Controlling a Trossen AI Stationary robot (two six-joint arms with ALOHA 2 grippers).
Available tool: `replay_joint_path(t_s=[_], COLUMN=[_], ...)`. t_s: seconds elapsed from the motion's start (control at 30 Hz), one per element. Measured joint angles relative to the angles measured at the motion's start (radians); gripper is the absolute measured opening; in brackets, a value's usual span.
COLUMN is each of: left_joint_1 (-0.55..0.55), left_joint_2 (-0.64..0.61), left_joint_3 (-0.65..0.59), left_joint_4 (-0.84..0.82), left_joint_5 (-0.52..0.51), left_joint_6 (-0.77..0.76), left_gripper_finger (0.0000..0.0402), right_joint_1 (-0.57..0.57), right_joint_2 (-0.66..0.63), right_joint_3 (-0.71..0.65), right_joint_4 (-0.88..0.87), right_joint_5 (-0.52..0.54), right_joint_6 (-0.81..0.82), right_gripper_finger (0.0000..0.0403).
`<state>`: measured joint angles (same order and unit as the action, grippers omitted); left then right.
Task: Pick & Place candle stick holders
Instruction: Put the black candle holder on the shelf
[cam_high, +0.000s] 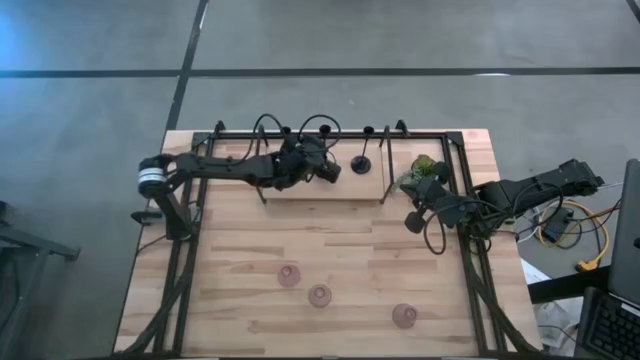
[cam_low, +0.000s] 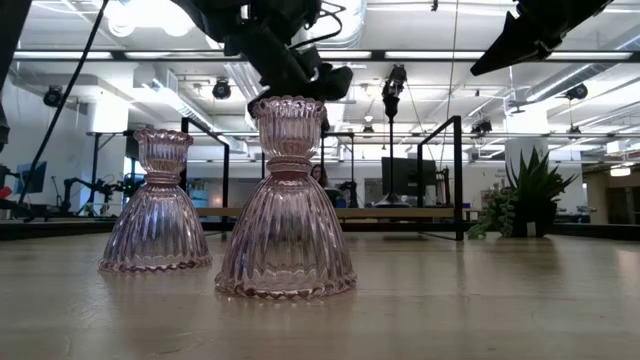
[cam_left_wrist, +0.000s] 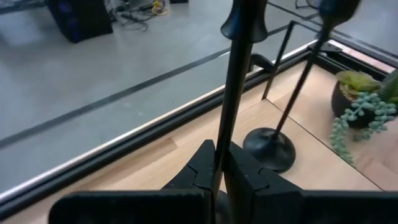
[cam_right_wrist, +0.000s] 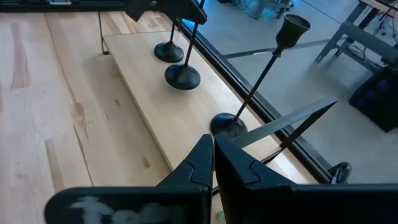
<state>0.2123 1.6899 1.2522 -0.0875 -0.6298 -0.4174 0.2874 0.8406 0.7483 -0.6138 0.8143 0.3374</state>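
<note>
Black-stemmed holders and pink glass ones share a wood table (cam_high: 250, 250), with a raised shelf (cam_high: 325, 190) at the far side serving as the landmark.

Left of the shelf, the left arm reaches in from the table's left edge. The left gripper (cam_left_wrist: 219, 171) hangs over the shelf's left half, its fingers pressed together on the thin stem of a black holder (cam_left_wrist: 235, 93). The wrist view shows that stem upright between the fingers; whether the base touches the shelf cannot be told.

Just right of it on the shelf stands a second black holder (cam_high: 361, 163), base flat on the board and apart from the gripper. The right wrist view shows a third black holder (cam_right_wrist: 258, 78) farther along the shelf, near its far edge beside the black frame (cam_high: 300, 134).

Right of the shelf sits a green plant (cam_high: 425, 170), close to the frame's upright. The right gripper (cam_high: 414, 220) hovers just past the shelf's right end, fingers pressed together and holding nothing.

In front of the shelf lies a wide bare stretch of wood. Beyond it, near the front edge, three pink holders (cam_high: 289, 274) (cam_high: 319, 295) (cam_high: 404, 316) stand upright, the left two close together and the third farther right, all well apart from both arms.
</note>
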Motion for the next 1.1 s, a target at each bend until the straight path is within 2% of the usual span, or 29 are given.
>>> replay_joint_path(t_s=[0.53,1.1], left_joint_1=[-0.019,-0.024], left_joint_2=[0.029,0.030], left_joint_3=[-0.003,-0.013], left_joint_4=[0.003,0.008], left_joint_5=[0.000,0.045], left_joint_6=[-0.026,-0.025], left_gripper_finger=[0.0017,0.0017], right_joint_1=[0.000,0.000], right_joint_2=[0.000,0.000], right_joint_3=[0.000,0.000], right_joint_4=[0.003,0.002], right_joint_5=[0.000,0.000], right_joint_6=[-0.001,-0.001], right_gripper_finger=[0.0008,0.0008])
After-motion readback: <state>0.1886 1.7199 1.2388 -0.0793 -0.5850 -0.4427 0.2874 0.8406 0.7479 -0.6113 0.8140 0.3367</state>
